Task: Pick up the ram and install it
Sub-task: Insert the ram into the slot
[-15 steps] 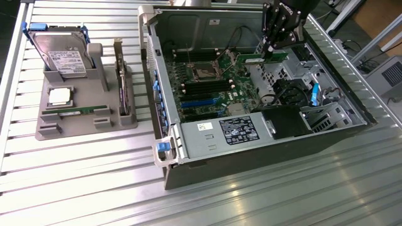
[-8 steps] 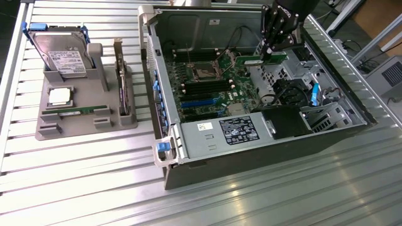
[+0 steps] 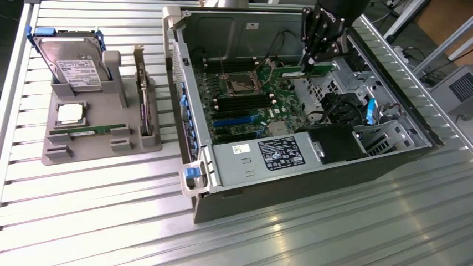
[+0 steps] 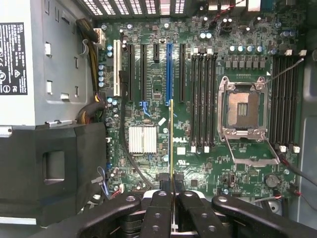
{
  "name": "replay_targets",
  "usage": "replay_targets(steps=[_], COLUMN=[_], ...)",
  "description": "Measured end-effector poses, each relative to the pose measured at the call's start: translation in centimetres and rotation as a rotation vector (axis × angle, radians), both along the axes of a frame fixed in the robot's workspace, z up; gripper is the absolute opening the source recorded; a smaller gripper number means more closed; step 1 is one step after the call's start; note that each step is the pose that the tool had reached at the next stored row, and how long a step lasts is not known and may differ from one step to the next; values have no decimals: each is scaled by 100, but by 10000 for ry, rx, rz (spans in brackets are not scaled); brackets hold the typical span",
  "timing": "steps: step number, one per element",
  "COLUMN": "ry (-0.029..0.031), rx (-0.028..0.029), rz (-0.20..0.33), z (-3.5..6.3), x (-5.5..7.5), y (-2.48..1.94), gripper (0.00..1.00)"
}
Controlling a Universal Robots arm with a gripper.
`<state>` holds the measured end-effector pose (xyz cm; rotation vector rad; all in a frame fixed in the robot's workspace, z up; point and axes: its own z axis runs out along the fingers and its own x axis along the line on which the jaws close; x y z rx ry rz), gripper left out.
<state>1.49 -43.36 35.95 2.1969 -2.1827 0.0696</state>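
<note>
Open computer case [image 3: 244, 33]: the power supply [image 3: 273, 155] lay nearest, and the motherboard [image 3: 255, 113] beyond it carried the processor socket [image 4: 242, 109] and black memory slots [image 4: 203, 99]. Farther in, over the board, the gripper [image 4: 171, 196] was clamped on the ram [image 4: 171, 139], held on edge between its fingers, with cables [image 4: 285, 158] running nearby.

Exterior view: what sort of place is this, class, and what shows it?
Probably a robotics lab's computer-assembly bench: an open computer case with its motherboard bare, a grey fixture holding a hard drive on a slatted metal table, and the gripper clamping the ram.
</note>
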Motion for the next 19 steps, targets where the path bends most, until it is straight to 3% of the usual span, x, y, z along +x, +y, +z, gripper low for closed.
replay_targets(steps=[19], ry=[0], rx=[0], rz=[-9], z=[-64], x=[-31], y=[17], gripper=[12])
